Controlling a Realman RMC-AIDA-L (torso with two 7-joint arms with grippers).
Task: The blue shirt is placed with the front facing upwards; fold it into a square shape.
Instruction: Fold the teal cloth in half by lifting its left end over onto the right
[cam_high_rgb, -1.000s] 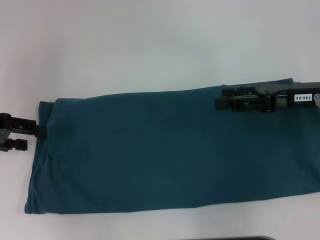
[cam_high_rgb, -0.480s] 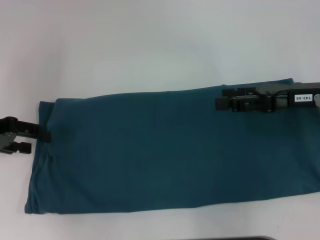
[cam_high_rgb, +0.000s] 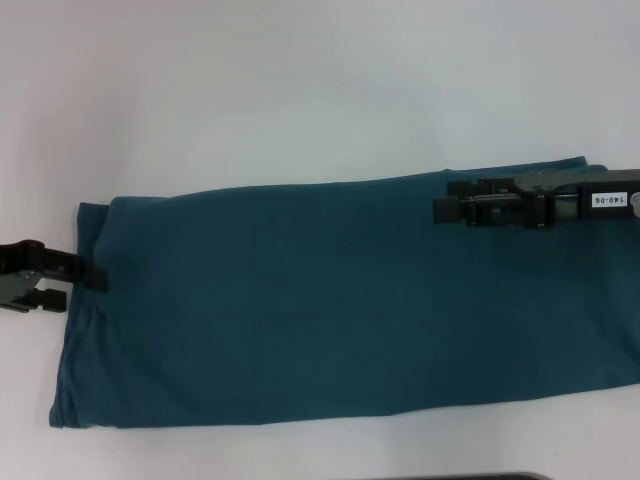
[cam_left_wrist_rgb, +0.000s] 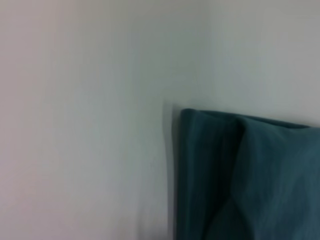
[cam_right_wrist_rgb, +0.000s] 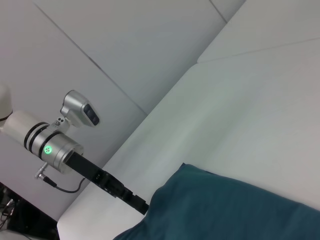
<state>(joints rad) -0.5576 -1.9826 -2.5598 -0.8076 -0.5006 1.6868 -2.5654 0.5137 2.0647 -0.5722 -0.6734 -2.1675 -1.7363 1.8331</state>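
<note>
Starting at your far left in the head view: the left gripper (cam_high_rgb: 60, 280) sits at the L edge of the blue shirt (cam_high_rgb: 340, 300), about halfway along that short side. One finger (cam_high_rgb: 85, 273) lies over the cloth edge, the other (cam_high_rgb: 45, 299) shows just off it on the white table (cam_high_rgb: 300, 90). Jaws look spread, with no fabric pinched betw. them. In the right wrist view the same gripper (cam_right_wrist_rgb: 142, 206) meets the shirt's (cam_right_wrist_rgb: 225, 210) corner, w/ the left arm's silver wrist and green light (cam_right_wrist_rgb: 49, 148) behind it.

Moving right: the shirt lies flat on the table as a long band running L to R, already folded lengthwise, no lettering showing. A doubled edge runs along its L end; the left wrist view shows that layered corner (cam_left_wrist_rgb: 240, 175) against the bare table (cam_left_wrist_rgb: 90, 125).

Far right: the right gripper (cam_high_rgb: 445, 210) hovers over or rests on the shirt's far R part, near the far edge, fingers pointing L. They sit spread apart; they're not clamped on cloth. A white label (cam_high_rgb: 609, 200) reads 140-06 on the arm.
</note>
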